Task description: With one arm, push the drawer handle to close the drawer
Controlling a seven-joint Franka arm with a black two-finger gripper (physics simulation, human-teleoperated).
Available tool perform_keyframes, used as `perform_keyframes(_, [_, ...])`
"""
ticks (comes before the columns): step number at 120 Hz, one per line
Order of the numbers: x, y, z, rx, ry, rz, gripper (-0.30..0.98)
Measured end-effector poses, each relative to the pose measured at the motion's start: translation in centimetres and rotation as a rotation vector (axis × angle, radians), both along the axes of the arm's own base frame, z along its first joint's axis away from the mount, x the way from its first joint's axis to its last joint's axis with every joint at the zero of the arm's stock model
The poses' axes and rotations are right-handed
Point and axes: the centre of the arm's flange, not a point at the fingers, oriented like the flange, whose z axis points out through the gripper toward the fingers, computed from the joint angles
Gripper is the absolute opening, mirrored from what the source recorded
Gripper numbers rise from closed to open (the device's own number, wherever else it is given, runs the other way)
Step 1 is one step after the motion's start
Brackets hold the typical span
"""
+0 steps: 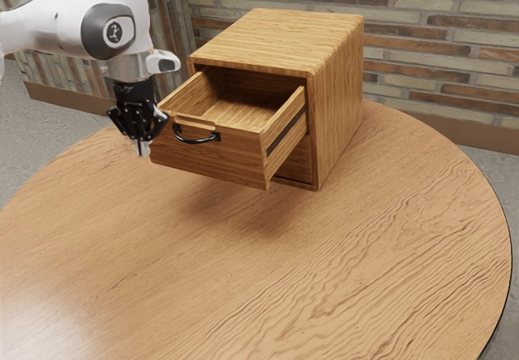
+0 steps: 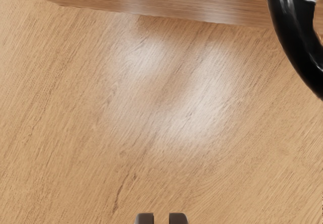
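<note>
So our claw (image 1: 143, 148) hangs empty, tips slightly apart, by the pulled-out drawer (image 1: 233, 159) upper left of centre, probably so we can push its handle (image 1: 197, 140) inward.

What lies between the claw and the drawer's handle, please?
No object that I can see: in the wrist view, the stretch between the claw and the black handle shows bare tabletop below.

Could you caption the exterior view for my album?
A robot gripper hovers near the handle of an open drawer.
</note>
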Motion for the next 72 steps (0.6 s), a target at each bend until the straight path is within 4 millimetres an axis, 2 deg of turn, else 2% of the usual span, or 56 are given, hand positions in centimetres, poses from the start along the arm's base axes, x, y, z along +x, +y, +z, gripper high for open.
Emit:
perform_keyframes(44, [2.8, -4.2, -1.3, 0.015, -0.109, -0.067, -0.09])
perform_keyframes(72, [4.3, -5.1, -1.7, 0.036, -0.164, -0.09, -0.1])
